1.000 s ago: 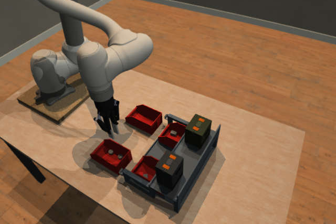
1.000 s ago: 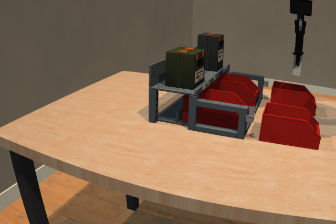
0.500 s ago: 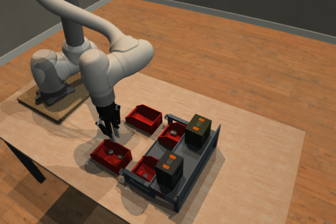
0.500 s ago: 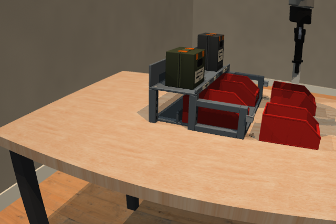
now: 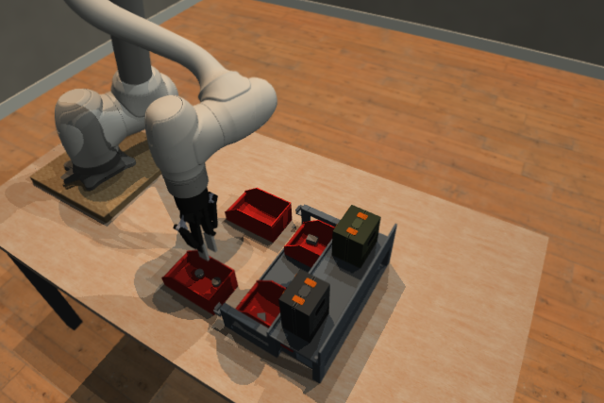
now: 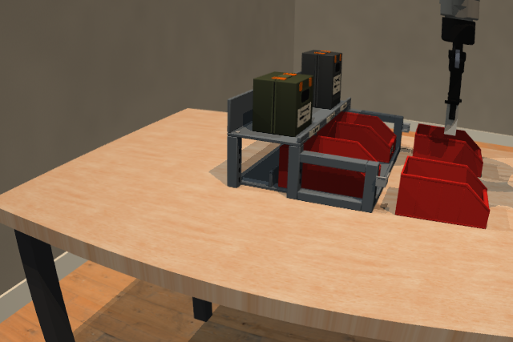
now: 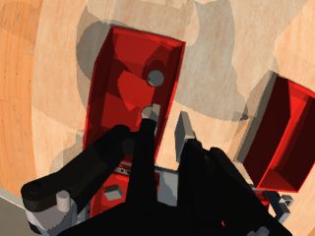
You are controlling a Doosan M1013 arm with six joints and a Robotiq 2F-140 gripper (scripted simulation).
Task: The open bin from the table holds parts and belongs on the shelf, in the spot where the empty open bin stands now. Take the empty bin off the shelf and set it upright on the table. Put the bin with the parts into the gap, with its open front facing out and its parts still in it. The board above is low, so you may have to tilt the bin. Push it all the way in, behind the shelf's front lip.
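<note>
The bin with parts stands upright on the table, in front of the shelf; two small grey round parts lie in it. My gripper points down over this bin's long side wall. Its fingers are slightly apart with nothing held; whether the tips reach below the rim is unclear. The empty bin stands upright on the table beside it. The shelf has a gap in its lower level between two red bins.
The left shelf bin and the right shelf bin each hold a grey part. A dark grey case and a green case stand on the upper board. Side frames with small brackets flank the lower level.
</note>
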